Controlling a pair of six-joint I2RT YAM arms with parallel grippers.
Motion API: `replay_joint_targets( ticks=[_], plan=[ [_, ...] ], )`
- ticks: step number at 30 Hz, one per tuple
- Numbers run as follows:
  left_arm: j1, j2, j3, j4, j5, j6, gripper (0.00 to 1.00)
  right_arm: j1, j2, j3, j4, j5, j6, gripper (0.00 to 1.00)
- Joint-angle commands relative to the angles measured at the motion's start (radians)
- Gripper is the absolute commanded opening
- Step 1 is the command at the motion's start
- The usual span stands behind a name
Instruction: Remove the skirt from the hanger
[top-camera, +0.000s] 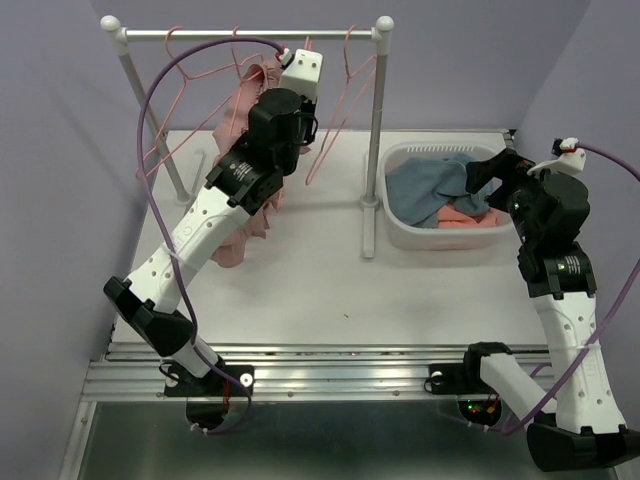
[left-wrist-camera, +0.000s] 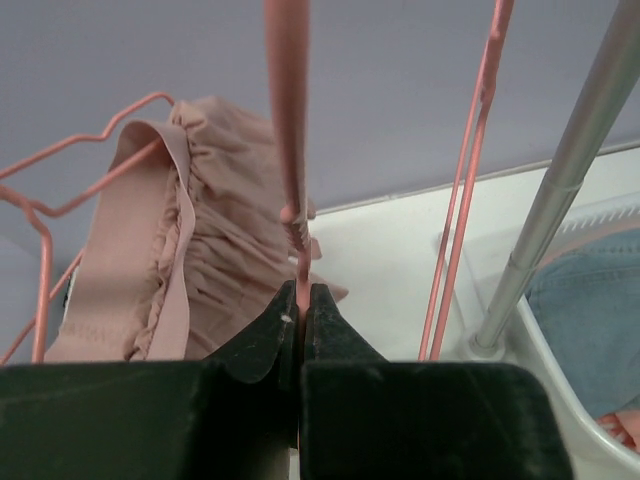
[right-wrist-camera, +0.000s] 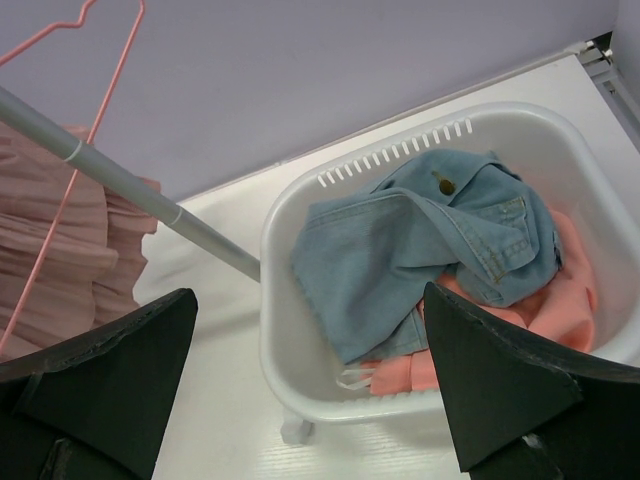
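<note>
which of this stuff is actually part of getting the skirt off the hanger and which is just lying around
In the job: pink skirt, pink hanger, left gripper shut on that hanger.
Lying about: white laundry basket, denim garment, coral garment.

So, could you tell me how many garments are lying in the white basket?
2: the blue denim garment lies on top in the basket, with the coral-orange garment under it. Others may be hidden beneath.

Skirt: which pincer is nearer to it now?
Left. The left pincer is shut on a hanger right beside the skirt; the right pincer hangs open over the basket, far from it.
</note>
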Motion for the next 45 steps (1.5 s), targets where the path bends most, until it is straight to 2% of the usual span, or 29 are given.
replay_joint_targets(
  ticks=[1,11,27,45],
  plan=[
    [0.008,0.007,0.090,0.059,0.000,0.056,0.00,0.006,-0.002,-0.008,0.032,-0.016,0.003,1.00],
    [0.021,0.092,0.232,0.103,-0.030,0.126,0.00,0.006,-0.008,-0.013,0.041,-0.016,0.007,1.00],
    [0.104,0.280,0.383,0.146,-0.036,0.129,0.00,0.006,-0.028,-0.048,0.041,-0.017,-0.005,1.00],
    [0.159,0.299,0.297,0.126,0.024,0.065,0.00,0.006,-0.042,-0.056,0.038,0.001,-0.009,1.00]
  ],
)
